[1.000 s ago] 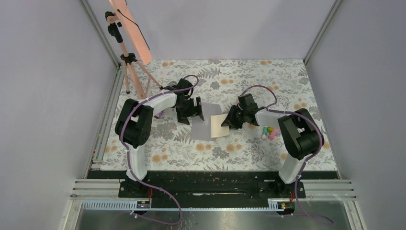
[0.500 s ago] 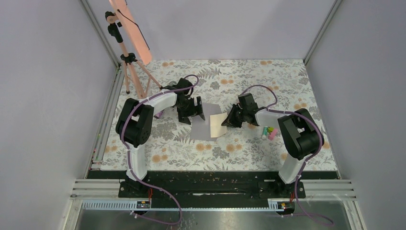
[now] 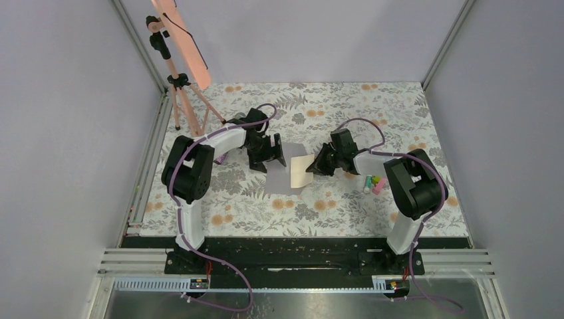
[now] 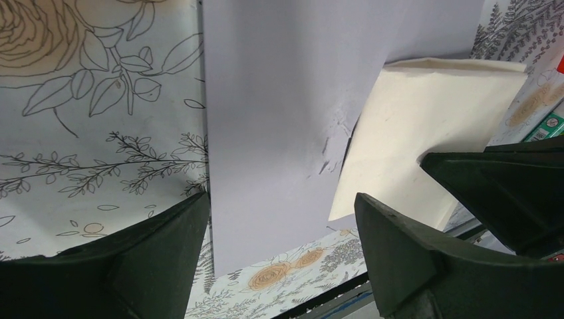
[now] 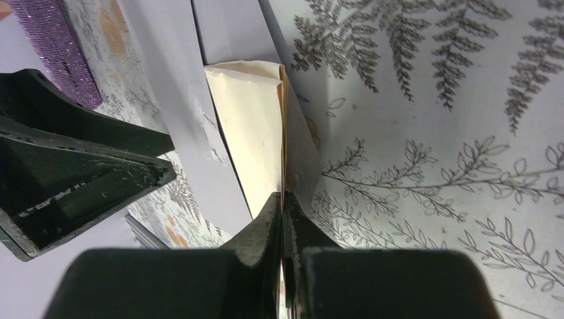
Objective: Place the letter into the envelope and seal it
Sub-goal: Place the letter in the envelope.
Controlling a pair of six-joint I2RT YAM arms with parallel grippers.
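- While the envelope [image 3: 279,174] lay flat on the floral surface [image 3: 346,109], the right jaws were clenched on one edge of the letter [image 3: 301,171], probably so the sheet could be steered edge-first into the pocket
- The letter's far end sat at the envelope's mouth, seemingly partly tucked between its grey layers; most of it showed outside
- The left jaws were spread apart over the envelope's other side, likely to steady it against sliding
- No writing or brand could be read on either paper
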